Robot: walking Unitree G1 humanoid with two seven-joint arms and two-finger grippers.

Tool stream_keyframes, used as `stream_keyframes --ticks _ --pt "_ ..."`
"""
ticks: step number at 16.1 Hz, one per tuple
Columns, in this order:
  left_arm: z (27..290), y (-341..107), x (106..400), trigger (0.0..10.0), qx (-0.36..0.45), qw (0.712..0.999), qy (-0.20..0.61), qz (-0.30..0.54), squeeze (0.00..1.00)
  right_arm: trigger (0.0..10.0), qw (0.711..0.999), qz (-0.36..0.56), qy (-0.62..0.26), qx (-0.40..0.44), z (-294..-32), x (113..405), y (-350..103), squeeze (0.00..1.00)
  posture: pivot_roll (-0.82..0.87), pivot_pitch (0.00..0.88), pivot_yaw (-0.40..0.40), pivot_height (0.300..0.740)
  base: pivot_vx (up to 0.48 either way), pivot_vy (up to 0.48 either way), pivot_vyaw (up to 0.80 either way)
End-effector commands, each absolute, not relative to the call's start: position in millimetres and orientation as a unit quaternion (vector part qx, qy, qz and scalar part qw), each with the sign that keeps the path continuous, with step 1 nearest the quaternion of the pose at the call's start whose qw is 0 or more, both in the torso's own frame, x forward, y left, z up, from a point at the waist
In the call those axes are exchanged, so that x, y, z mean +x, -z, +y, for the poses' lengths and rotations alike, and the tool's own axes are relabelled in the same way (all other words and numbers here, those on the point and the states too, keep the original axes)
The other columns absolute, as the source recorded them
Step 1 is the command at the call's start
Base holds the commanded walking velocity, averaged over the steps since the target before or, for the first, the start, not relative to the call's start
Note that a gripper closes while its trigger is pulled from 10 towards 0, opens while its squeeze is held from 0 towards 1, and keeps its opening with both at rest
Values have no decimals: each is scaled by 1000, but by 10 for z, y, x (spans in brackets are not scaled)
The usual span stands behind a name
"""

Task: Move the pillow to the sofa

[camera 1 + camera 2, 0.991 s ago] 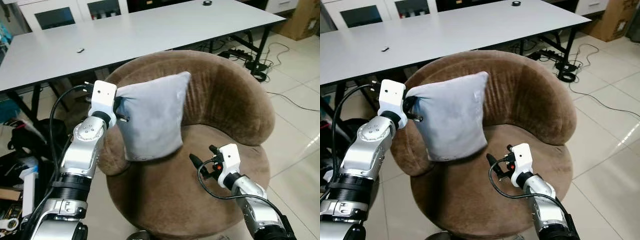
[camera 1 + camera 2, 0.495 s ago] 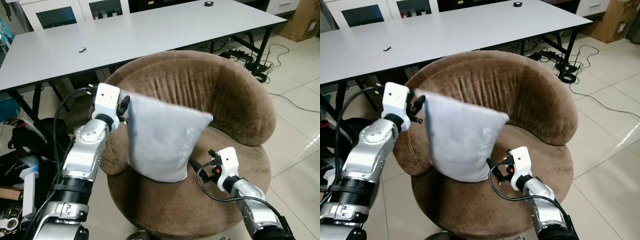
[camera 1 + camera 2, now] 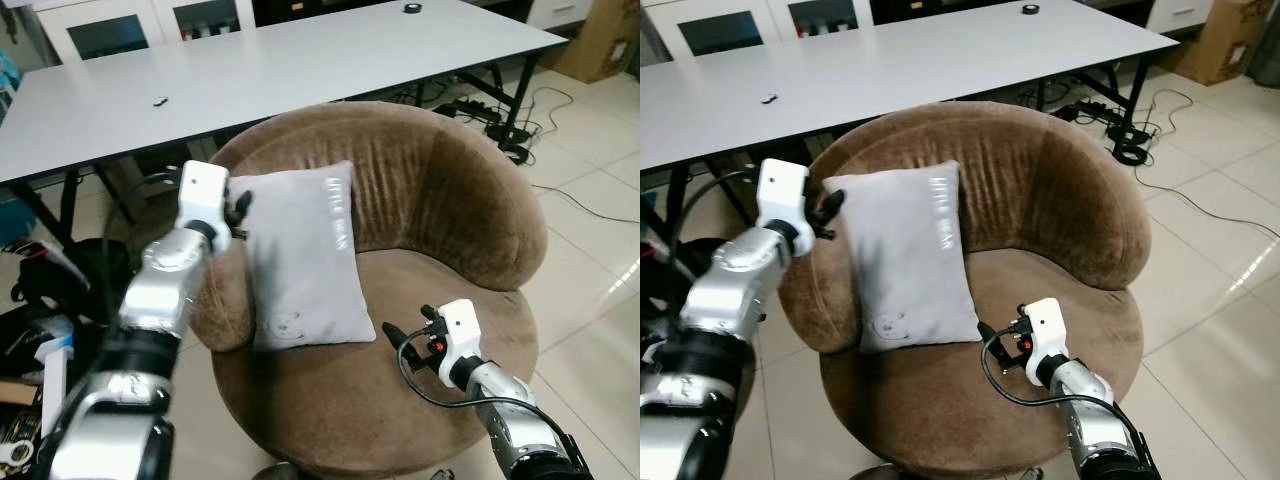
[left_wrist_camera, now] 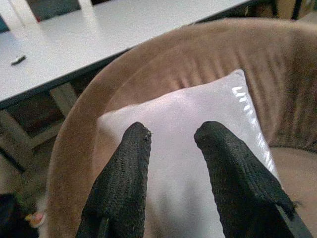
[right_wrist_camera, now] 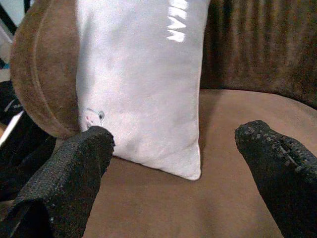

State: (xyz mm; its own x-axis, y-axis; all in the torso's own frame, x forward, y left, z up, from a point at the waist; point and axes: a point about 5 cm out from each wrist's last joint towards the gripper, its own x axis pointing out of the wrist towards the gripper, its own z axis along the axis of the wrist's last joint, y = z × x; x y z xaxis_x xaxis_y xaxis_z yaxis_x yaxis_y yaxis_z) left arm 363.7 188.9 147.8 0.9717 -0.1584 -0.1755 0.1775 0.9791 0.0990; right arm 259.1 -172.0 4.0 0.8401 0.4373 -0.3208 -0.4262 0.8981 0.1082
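The pillow point(image 3: 300, 262) leans upright on the sofa point(image 3: 470, 215), just ahead of the released left gripper point(image 3: 240, 208). Withdraw it straight back; right gripper point(image 3: 410, 328), jaws wide, waits below.

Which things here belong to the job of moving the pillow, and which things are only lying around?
For the job: pillow, brown sofa, left gripper, right gripper.

Only lying around: grey table, cables on the floor, cardboard box.
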Motion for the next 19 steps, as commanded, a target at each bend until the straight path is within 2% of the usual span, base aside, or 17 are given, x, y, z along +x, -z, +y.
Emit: stream_keyframes --ticks 1,4,5,9,12,17,19 --pt "1918 -1507 3672 10000 47 991 87 86 0 10000 962 162 -220 14 -1743 2635 -68 0 -87 0 115 740 0 0 0" --pt "1845 -1516 3684 10000 49 991 97 79 0 10000 966 159 -201 26 -1766 2675 -81 0 -92 0 119 740 0 0 0" --pt "1728 -1479 3659 10000 23 990 117 72 0 10000 967 155 -199 27 -1772 2718 -104 0 -104 0 124 740 0 0 0" --pt "1569 -1420 3603 10000 11 990 133 55 0 10000 967 149 -204 20 -1768 2797 -154 0 -96 0 112 740 -64 0 0" --pt "1600 -1436 3580 10000 24 991 125 40 0 10000 965 145 -216 17 -1680 2824 -175 0 -86 0 104 740 -364 -302 0" --pt "1716 -1367 3528 10000 8 995 91 38 0 10000 965 126 -227 20 -1634 2876 -259 0 -63 0 76 740 0 0 0" --pt "1794 -1360 3485 10000 -6 997 71 31 0 10000 964 105 -245 19 -1506 2983 -375 0 -40 0 59 740 0 0 0"
